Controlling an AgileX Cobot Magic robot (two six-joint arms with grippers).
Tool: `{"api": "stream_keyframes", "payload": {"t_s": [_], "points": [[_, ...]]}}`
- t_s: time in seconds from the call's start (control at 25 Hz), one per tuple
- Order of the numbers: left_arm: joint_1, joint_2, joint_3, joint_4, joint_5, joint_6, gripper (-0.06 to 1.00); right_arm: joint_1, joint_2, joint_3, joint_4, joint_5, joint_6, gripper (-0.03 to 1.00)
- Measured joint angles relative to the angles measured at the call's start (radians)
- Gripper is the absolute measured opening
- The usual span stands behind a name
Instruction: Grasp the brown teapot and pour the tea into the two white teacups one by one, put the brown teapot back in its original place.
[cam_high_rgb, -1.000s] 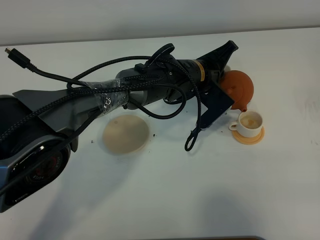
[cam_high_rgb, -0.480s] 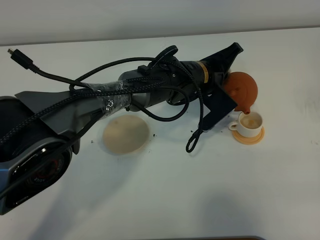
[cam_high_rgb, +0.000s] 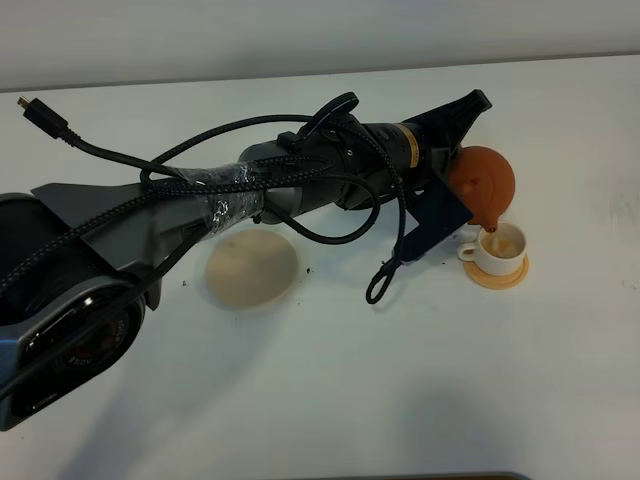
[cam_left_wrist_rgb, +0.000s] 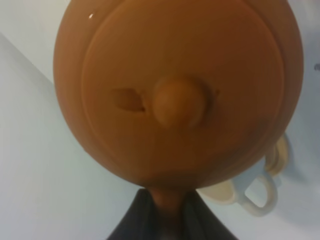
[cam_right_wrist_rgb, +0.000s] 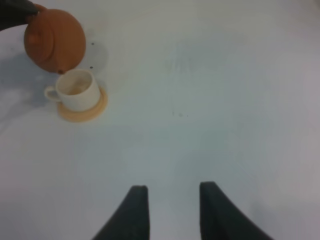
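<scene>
the left pincer (cam_left_wrist_rgb: 167, 217) is clamped narrow on the loop handle of the brown teapot (cam_left_wrist_rgb: 170, 90), whose lid and knob face the wrist camera. the pot hangs off the desk (cam_high_rgb: 400, 380) just past the pincer tips, tipped forward, spout down. right under the spout, close below the pincer, a white teacup (cam_high_rgb: 500, 243) stands upright on its orange-tan saucer (cam_high_rgb: 517, 274). a thin reddish thread of tea (cam_high_rgb: 488, 229) seems to drop from spout to cup, though the view is too soft to be sure. well back along the arm from the pincer, the pale beige coaster (cam_high_rgb: 251, 270) lies bare. the right pincer (cam_right_wrist_rgb: 170, 210) stands well apart from the cup, parted, with only desk between its fingers.
</scene>
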Motion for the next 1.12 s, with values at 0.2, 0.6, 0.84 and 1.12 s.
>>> {"api": "stream_keyframes", "payload": {"t_s": [0.2,0.6,0.84,1.12], "points": [[0.0,0.0,0.0,0.022,-0.014,0.001,0.11,0.0,0.0,0.0,0.0,0.0,0.0,0.24],[0.0,0.0,0.0,0.028,-0.051,0.022,0.11,0.0,0.0,0.0,0.0,0.0,0.0,0.24],[0.0,0.0,0.0,0.051,-0.069,0.028,0.11,0.0,0.0,0.0,0.0,0.0,0.0,0.24],[0.0,0.0,0.0,0.078,-0.08,0.028,0.11,0.0,0.0,0.0,0.0,0.0,0.0,0.24]]}}
